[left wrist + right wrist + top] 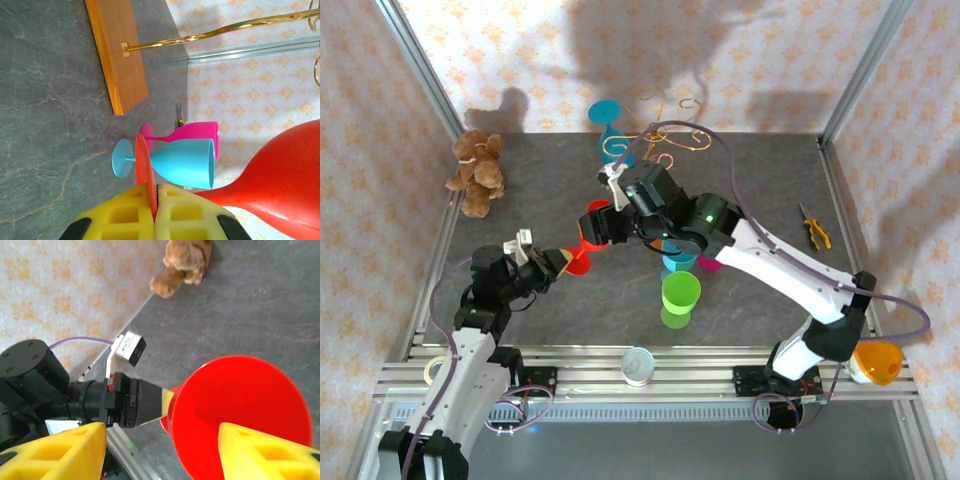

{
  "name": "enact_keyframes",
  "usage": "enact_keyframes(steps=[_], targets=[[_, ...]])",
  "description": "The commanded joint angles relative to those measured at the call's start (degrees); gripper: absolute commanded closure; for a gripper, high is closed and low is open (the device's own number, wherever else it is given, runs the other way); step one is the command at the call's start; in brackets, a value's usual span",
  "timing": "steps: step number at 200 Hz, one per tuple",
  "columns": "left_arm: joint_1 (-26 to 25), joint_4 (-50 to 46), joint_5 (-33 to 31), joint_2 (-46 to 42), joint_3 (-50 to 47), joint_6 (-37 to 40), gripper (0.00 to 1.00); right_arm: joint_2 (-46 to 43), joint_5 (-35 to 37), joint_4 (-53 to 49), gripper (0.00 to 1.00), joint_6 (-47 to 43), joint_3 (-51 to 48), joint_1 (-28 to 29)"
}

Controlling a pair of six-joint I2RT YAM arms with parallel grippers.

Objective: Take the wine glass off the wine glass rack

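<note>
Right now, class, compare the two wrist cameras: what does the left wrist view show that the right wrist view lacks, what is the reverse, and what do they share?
Left wrist's extras: the wine glass rack with its wooden base and gold post, plus a blue wine glass and a pink wine glass standing on the table. Right wrist's extras: the teddy bear and the right gripper, open. Shared: the red wine glass, its foot pinched by the shut left gripper.
</note>
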Motion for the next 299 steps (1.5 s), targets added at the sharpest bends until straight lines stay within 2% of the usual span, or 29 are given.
enact_keyframes(steps=[1,31,59,78,98,147,171,208,219,282,299], targets=[[0.4,2.2,1.2,-0.9,-0.7,-0.3,1.0,1.5,-4.7,-2.1,0.46,0.5,1.8,-0.3],[0.4,2.1,0.5,-0.9,-1.0,-0.3,1.0,2.5,-6.1,-2.3,0.52,0.3,2.2,-0.3],[0.4,2.7,0.5,-0.6,-0.9,-0.6,1.0,3.3,-6.3,-3.3,0.61,-0.5,2.8,-0.3],[0.4,2.8,0.5,-0.4,-0.7,-0.7,1.0,4.2,-6.5,-4.3,0.61,-1.3,3.5,-0.4],[0.4,2.5,0.4,-0.4,-0.6,-0.5,1.0,5.7,-6.4,-5.9,0.55,-2.1,5.0,-0.5],[0.4,1.4,0.3,-0.5,-0.2,-0.2,1.0,8.8,-7.6,-7.7,0.56,-3.5,7.5,-1.3],[0.4,0.6,0.0,-0.5,0.1,0.2,1.0,9.7,-8.3,-9.1,0.68,-4.4,8.8,-1.7],[0.4,0.1,-0.9,-0.4,0.6,0.3,1.0,10.4,-9.7,-10.5,0.96,-5.1,9.2,-1.6],[0.4,-0.4,-1.3,-0.3,1.0,0.4,1.0,10.5,-9.9,-10.7,1.0,-5.1,8.9,-1.6],[0.4,-0.9,-2.5,1.1,2.4,0.9,0.6,8.5,-7.3,-7.3,1.0,-2.5,2.6,-1.6],[0.4,-1.3,-2.5,1.5,2.3,1.1,0.54,8.3,-6.0,-6.5,1.0,-1.8,1.0,-1.6]])
